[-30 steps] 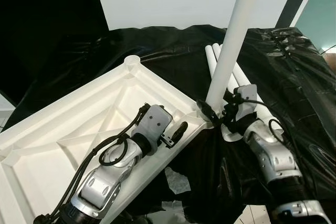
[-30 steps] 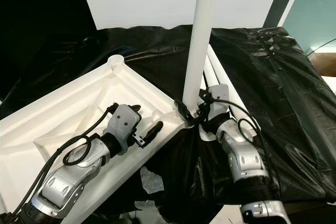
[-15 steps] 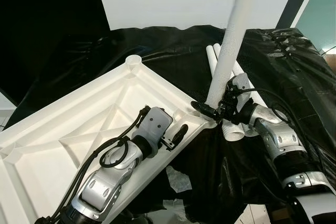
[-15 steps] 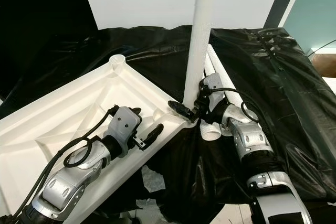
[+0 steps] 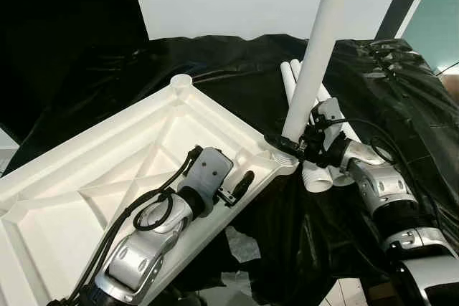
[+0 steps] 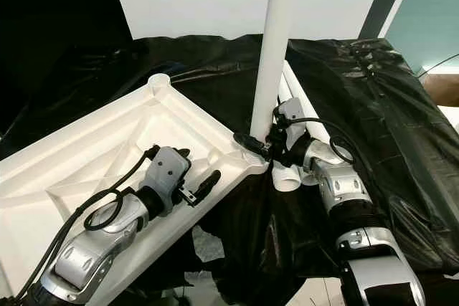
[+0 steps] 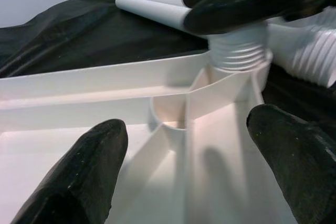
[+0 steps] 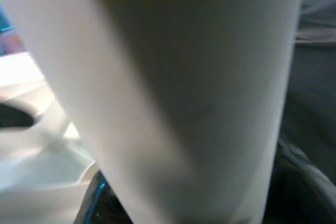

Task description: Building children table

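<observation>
Right gripper (image 5: 287, 142) clenched the upright white table leg (image 5: 317, 51) at the upturned tabletop's (image 5: 107, 170) corner socket (image 7: 239, 59); left gripper (image 5: 240, 180) rested released on the tabletop.

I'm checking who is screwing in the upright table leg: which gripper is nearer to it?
Right. The right gripper is clamped around the base of the upright leg at the tabletop's corner socket. The left gripper rests open on the tabletop's underside, short of that corner.
</observation>
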Available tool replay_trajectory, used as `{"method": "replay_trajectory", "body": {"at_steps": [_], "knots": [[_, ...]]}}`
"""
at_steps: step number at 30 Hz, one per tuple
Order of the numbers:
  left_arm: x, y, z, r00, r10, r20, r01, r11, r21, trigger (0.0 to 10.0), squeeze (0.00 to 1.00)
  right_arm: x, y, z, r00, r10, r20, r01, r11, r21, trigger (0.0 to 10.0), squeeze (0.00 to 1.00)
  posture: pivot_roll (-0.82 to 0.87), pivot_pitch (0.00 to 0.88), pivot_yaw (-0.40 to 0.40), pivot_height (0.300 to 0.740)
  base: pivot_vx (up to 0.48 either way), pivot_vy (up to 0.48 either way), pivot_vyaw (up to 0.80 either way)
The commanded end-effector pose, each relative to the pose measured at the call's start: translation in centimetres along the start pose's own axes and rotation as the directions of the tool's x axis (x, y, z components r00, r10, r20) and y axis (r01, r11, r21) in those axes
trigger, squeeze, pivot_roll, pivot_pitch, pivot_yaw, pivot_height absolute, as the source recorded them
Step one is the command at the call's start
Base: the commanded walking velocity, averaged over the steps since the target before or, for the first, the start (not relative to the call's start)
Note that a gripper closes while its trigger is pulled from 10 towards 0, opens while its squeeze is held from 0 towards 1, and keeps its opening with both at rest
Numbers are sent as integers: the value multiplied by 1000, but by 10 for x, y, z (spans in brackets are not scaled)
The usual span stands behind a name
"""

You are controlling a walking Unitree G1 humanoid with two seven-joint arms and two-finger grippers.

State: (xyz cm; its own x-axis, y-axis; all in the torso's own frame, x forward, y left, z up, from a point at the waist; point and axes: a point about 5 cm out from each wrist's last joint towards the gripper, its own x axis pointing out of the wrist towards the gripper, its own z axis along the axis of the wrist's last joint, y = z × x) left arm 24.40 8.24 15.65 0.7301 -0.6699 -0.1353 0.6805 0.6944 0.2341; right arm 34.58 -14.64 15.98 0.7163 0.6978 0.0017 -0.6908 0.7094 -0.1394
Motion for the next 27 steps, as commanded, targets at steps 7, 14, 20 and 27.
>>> {"method": "replay_trajectory", "body": {"at_steps": [7, 14, 20, 27], "knots": [[-1, -5, -2, 998, -68, -11, 68, 998, -19, 10000, 0, 0, 17, -23, 954, -288, -87, 292, 955, 42, 0, 0, 87, 99, -5, 740, 0, 0, 0], [3, -6, 1, 996, -86, 3, 86, 996, -34, 10000, 0, 6, 38, -24, 891, -443, -97, 449, 891, 60, 0, 0, 58, 112, 5, 740, 0, 0, 0], [2, -5, 2, 995, -95, 22, 96, 992, -79, 10000, 0, 17, 55, -13, 891, -451, -45, 453, 883, 122, 10000, 0, 63, 112, 16, 740, 0, 0, 0], [-2, 2, 2, 998, -58, 26, 60, 991, -119, 10000, 0, 14, 50, -12, 901, -432, -30, 432, 891, 142, 10000, 0, 84, 92, 11, 740, 0, 0, 0]]}}
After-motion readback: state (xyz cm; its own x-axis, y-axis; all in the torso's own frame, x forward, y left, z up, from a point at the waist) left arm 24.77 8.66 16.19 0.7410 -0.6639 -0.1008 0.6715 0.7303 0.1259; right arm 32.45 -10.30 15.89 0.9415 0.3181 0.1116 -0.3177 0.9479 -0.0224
